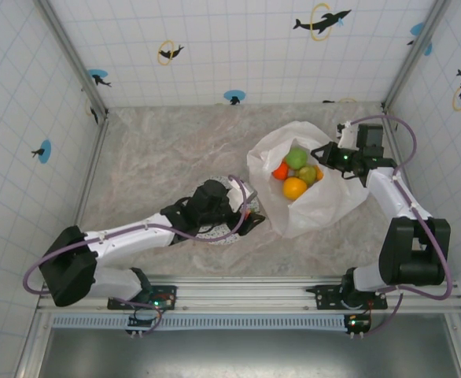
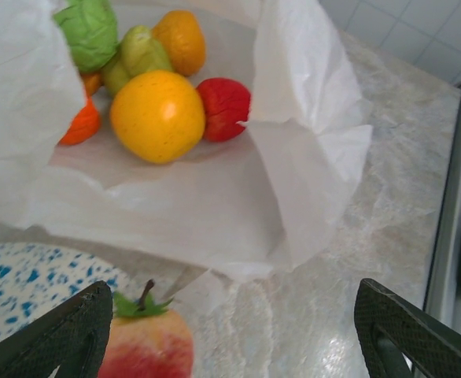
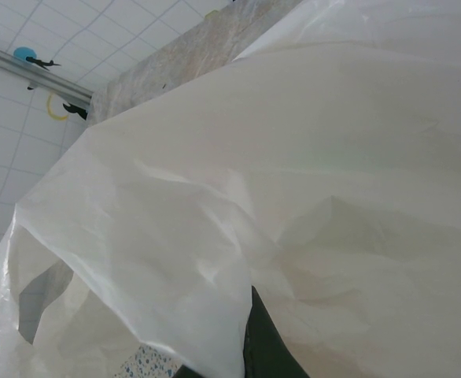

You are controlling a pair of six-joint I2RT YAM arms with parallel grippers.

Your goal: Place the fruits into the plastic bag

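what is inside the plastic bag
A yellow-orange fruit, a red fruit, two green fruits and orange fruits, one half hidden by a fold of the plastic bag. Anything beneath them is covered.

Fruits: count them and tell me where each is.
7. In the plastic bag: two green, three orange, one red. A red-and-yellow one sits at the edge of the plate. More may be hidden.

Bright, even light from above fills the overhead view. Shadows on the marbled table (image 1: pixel 160 150) are soft and short, and the plastic bag (image 1: pixel 317 206) washes out to near white. In the left wrist view the red-and-yellow fruit (image 2: pixel 148 346) close to the lens is blurred, while the fruits (image 2: pixel 158 114) in the bag look sharper. The right wrist view is soft and low in contrast.
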